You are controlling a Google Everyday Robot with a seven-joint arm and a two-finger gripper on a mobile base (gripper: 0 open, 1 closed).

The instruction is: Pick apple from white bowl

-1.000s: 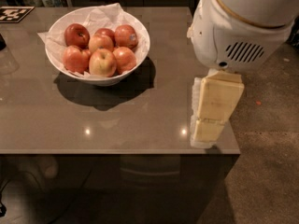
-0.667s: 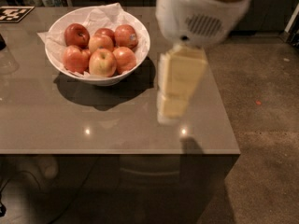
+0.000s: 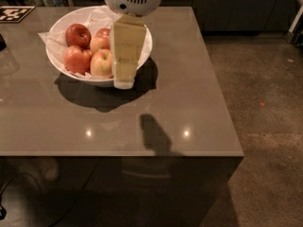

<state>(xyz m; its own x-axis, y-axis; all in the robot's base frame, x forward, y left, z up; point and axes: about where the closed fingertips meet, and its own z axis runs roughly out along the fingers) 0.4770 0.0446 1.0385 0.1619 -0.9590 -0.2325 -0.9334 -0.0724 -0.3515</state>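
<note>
end effector | hovers over right half of white bowl

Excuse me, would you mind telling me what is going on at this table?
A one-armed robot is working on taking an apple from the white bowl on the brown table. Its gripper hangs above the table, covering the bowl's right side from view. Five apples show on the left, all resting in the bowl.
</note>
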